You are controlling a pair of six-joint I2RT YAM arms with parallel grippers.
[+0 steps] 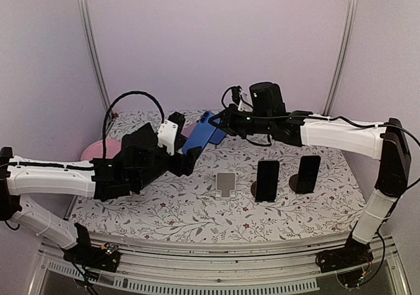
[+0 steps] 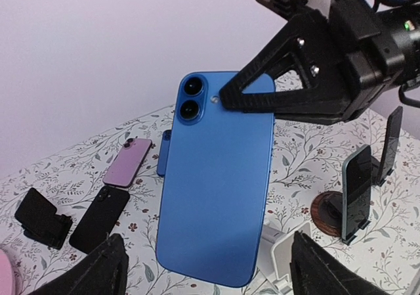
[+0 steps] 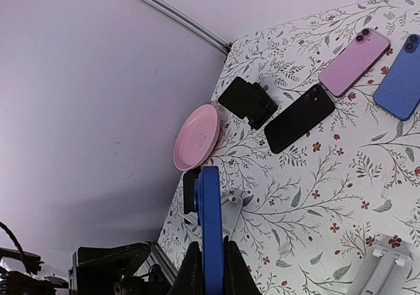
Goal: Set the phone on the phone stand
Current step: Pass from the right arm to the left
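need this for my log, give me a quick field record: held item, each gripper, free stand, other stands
held item: glossy blue rectangular smartphone, in the air
right gripper: shut on the phone near its camera end
left gripper: open, fingers either side of the phone's lower end, not gripping
free stand: small white plastic phone stand, empty
other stands: two dark phones upright on round brown bases

Bare bench (image 1: 184,217) in front of the white phone stand (image 1: 225,183). Close on its right, a dark phone (image 1: 267,180) standing up, then a second phone (image 1: 307,173).
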